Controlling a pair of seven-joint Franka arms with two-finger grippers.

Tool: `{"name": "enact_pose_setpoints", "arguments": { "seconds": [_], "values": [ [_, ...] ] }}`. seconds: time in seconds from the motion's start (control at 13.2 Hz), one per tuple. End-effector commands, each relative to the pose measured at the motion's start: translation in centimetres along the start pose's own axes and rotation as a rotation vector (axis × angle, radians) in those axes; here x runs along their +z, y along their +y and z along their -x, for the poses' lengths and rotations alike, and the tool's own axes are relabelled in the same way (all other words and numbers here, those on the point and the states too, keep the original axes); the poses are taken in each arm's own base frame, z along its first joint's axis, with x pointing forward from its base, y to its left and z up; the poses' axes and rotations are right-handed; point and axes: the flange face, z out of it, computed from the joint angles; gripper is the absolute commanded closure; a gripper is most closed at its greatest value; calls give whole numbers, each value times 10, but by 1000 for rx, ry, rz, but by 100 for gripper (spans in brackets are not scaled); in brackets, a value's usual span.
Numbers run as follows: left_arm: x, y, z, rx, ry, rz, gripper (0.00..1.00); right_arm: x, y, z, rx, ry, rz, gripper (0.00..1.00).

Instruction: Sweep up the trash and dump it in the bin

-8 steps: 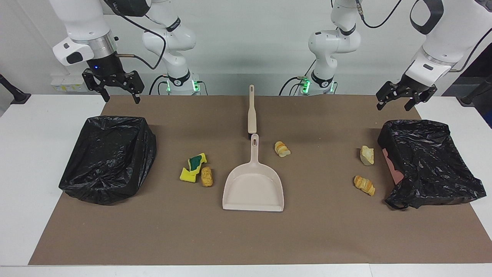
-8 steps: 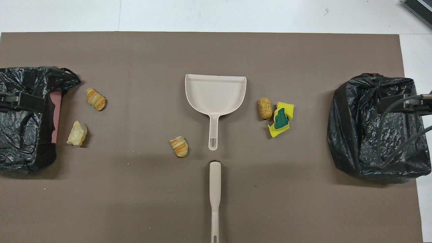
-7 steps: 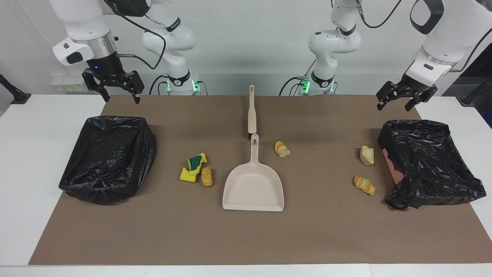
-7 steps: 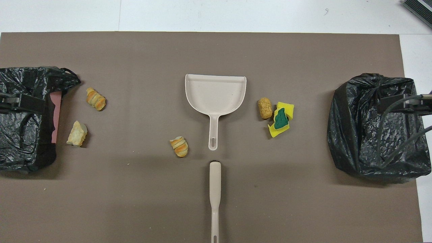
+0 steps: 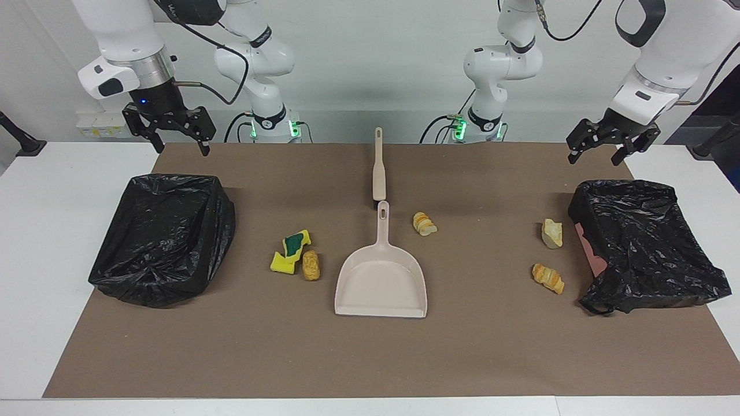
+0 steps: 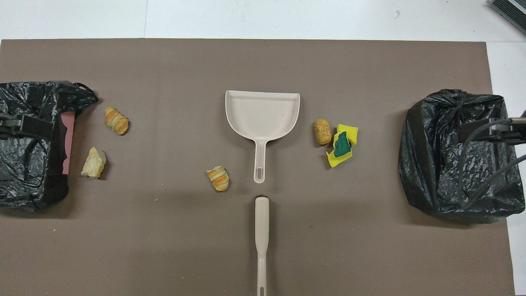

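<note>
So far you've swept nothing: trash lies loose, dustpan and brush untouched between spread left gripper and spread right gripper.

Both grippers are hanging in the air with fingers spread, the right gripper over the mat's edge by one black-lined bin, the left gripper over the mat by the other bin. The dustpan is lying mid-mat, the brush lying nearer the robots, and bread and sponge scraps are sitting around them.
</note>
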Motion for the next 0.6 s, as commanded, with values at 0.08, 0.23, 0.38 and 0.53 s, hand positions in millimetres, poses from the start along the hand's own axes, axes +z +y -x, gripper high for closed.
{"name": "enact_pose_setpoints", "arguments": {
  "seconds": [0.08,0.23,0.38,0.53],
  "values": [
    [12,28,1,62,-37,-10,0,0,0,8,-22,-12,-27,0],
    [26,53,1,98,-46,-9,0,-1,1,10,-21,-17,-27,0],
    [45,74,4,131,-67,-8,0,-1,0,9,-21,-14,-33,0],
    [60,99,14,174,-65,-3,0,-1,-2,9,-22,-16,-56,0]
  ]
}}
